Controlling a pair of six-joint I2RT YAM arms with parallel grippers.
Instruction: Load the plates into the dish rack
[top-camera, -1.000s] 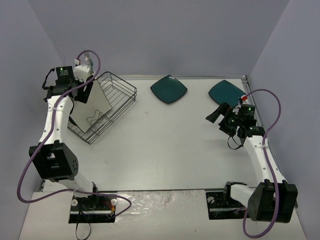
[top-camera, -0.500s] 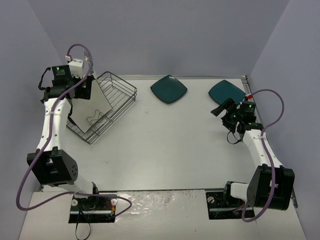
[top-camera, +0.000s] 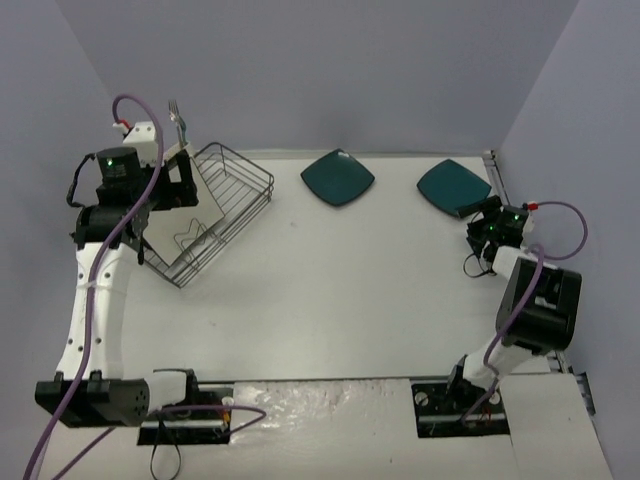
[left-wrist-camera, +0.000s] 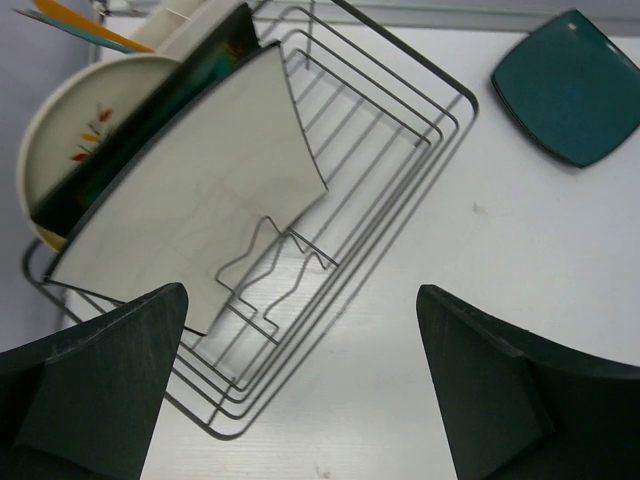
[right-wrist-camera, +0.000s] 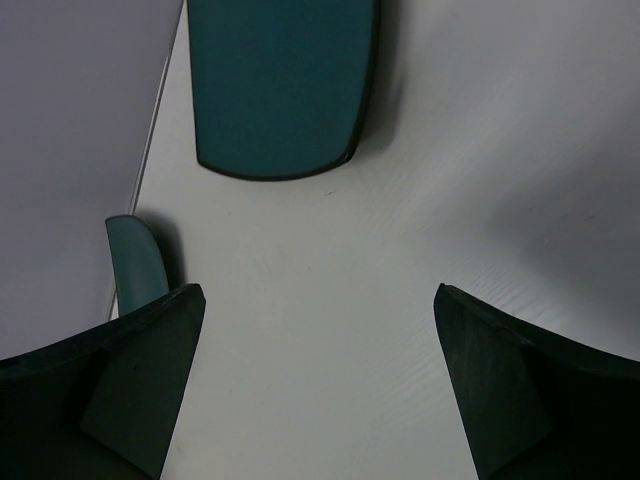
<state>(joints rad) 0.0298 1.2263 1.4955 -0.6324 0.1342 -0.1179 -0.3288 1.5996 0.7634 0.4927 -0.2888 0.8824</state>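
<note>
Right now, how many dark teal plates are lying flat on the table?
2. One teal plate lies at the back middle, just right of the dish rack; the other teal plate lies toward the back right corner. Others may be hidden inside the rack.

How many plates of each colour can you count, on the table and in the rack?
Dark teal plates, on the table: 2
White plate, in the dish rack: 1
Cream plate, in the rack: 1
Dark-rimmed teal plate, in the rack: 1
Total: 5 in view
</note>
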